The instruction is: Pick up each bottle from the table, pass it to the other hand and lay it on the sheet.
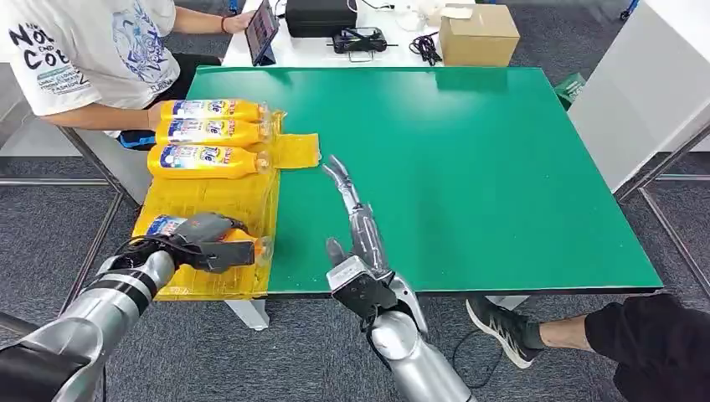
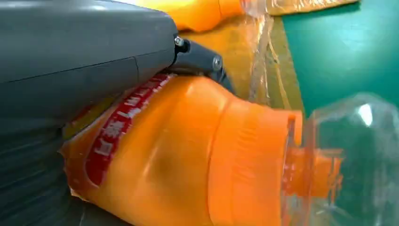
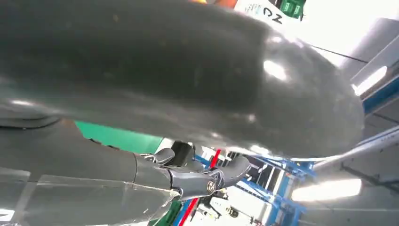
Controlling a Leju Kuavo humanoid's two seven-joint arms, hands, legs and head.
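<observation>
Your left hand (image 1: 205, 239) grips an orange bottle (image 1: 243, 245) over the yellow sheet (image 1: 209, 201) (near-left of the green table (image 1: 469, 167)); right hand (image 1: 356, 230) is raised open, seemingly empty.

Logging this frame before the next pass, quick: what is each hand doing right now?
Left hand: holding an orange plastic bottle with a clear cap over the yellow plastic sheet.
Right hand: open, fingers stretched out above the green table, holding nothing.
</observation>
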